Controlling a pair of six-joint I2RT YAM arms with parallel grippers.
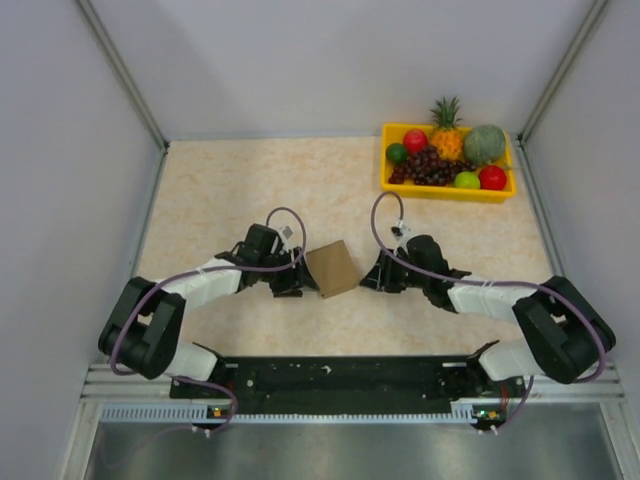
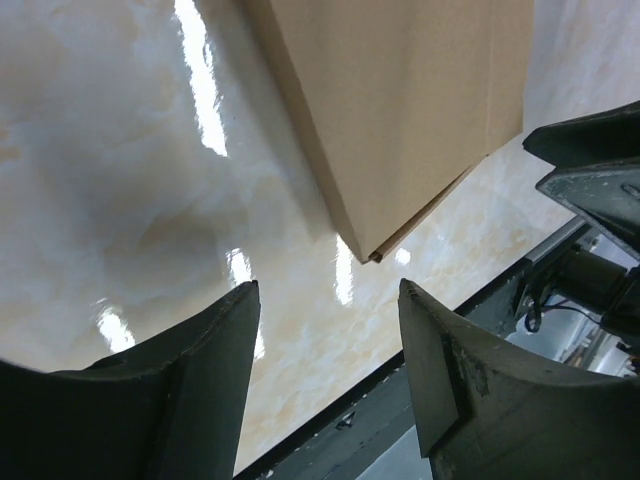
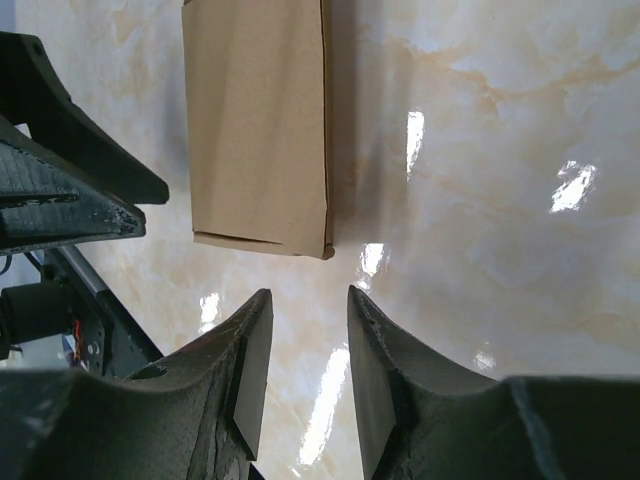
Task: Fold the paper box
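The paper box (image 1: 332, 268) is a small closed brown cardboard box resting on the marbled tabletop between my two grippers. My left gripper (image 1: 303, 281) is just left of it, open and empty; in the left wrist view the box (image 2: 400, 110) lies ahead of the open gripper (image 2: 328, 290), not touching it. My right gripper (image 1: 371, 276) is just right of the box, open and empty; in the right wrist view the box (image 3: 258, 125) lies a little ahead of the gripper (image 3: 308, 298), with a gap between.
A yellow tray (image 1: 445, 191) of toy fruit stands at the back right. Grey walls enclose the table on three sides. The black base rail (image 1: 340, 380) runs along the near edge. The left gripper (image 3: 60, 190) shows in the right wrist view.
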